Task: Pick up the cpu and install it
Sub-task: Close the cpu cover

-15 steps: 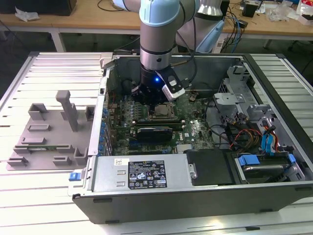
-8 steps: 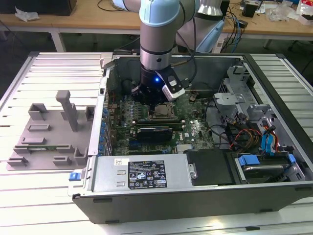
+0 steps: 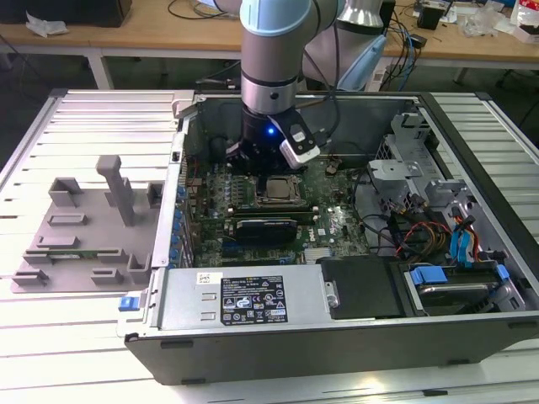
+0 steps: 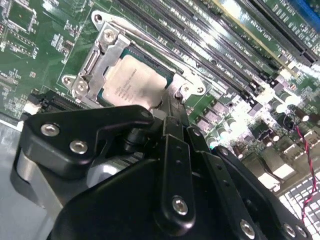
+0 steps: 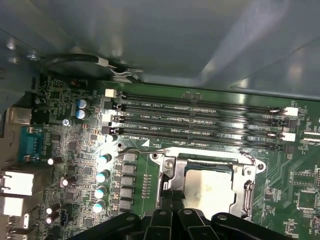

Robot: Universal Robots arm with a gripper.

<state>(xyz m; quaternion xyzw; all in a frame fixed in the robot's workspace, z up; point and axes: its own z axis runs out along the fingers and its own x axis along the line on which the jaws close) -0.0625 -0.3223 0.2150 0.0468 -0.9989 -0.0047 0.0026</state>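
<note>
Hovering low inside the open computer case (image 3: 472, 278), the gripper (image 4: 170, 104) has its fingers pressed together at the edge of the cpu (image 4: 131, 82), which lies in the motherboard's socket frame (image 4: 106, 49), so seating looks done and latching calls for gentle, precise pressure.

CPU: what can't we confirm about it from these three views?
- Second wrist view: the near edge of the cpu is hidden behind the end effector, so whether it is fully seated is unclear.
- First wrist view: one edge of the cpu is covered by the end effector's black body.
- Exterior view: the cpu is too small to judge its fit, and the arm stands close over it.
</note>
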